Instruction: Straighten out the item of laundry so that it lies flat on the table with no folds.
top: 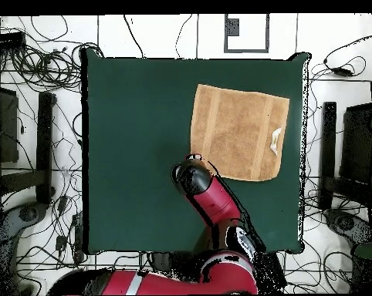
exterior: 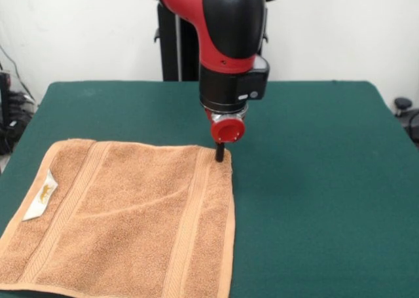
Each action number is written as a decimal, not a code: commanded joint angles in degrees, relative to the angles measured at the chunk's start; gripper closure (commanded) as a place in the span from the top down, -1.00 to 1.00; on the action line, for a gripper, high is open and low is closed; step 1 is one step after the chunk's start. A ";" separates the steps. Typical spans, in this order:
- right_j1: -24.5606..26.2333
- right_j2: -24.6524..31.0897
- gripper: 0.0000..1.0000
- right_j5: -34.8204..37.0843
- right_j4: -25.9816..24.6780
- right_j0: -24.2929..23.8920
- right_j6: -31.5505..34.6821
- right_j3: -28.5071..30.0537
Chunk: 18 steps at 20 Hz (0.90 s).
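Dark green table [exterior: 314,180] filling most of the front view. Red and black arm [exterior: 226,29] dropping in from top centre. Orange-brown towel [exterior: 124,219] spread nearly flat at lower left of the front view, a faint diagonal crease across its middle; upper right of the table in the overhead view [top: 237,131]. Gripper [exterior: 220,155] touching the towel's upper right corner; spread or pressed together, cannot tell. Small white tag [exterior: 40,196] near the towel's left edge.
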 commanded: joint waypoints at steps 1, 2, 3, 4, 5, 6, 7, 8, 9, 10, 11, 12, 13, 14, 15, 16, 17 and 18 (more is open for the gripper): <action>-0.39 4.73 -1.00 3.47 -0.13 0.12 10.31 2.88; -0.54 4.64 -1.00 3.73 -0.13 0.13 10.30 2.90; -0.64 4.60 -1.00 3.93 -0.13 0.16 10.29 2.89; -0.76 4.50 -1.00 4.12 -0.17 0.15 10.23 2.93; -1.10 4.35 -1.00 4.41 -0.24 0.14 10.17 3.12; -1.35 4.30 -1.00 4.58 -0.32 0.01 10.03 3.29; -1.71 4.10 -1.00 5.05 -0.42 -0.04 9.91 3.40; -2.06 4.08 -1.00 5.34 -0.53 -0.26 9.72 3.58; -2.54 3.72 -1.00 6.02 -0.65 -0.20 9.65 3.65; -2.90 3.53 -1.00 6.47 -0.80 -0.36 9.48 3.79; -2.95 3.56 -1.00 6.59 -0.97 -0.95 9.05 3.82; -3.38 3.46 -1.00 6.96 -1.07 -1.05 8.96 4.00; -3.80 3.36 -1.00 7.32 -1.16 -1.15 8.86 4.19; -4.11 3.46 -1.00 7.38 -1.21 -1.37 8.74 4.38; -4.21 3.65 -1.00 7.37 -1.22 -1.67 8.61 4.41; -4.48 4.07 -1.00 7.12 -1.22 -2.09 8.41 4.71; -4.80 4.43 -1.00 6.99 -1.20 -2.45 8.31 5.01; -5.14 4.68 -1.00 6.98 -1.23 -2.79 8.27 5.32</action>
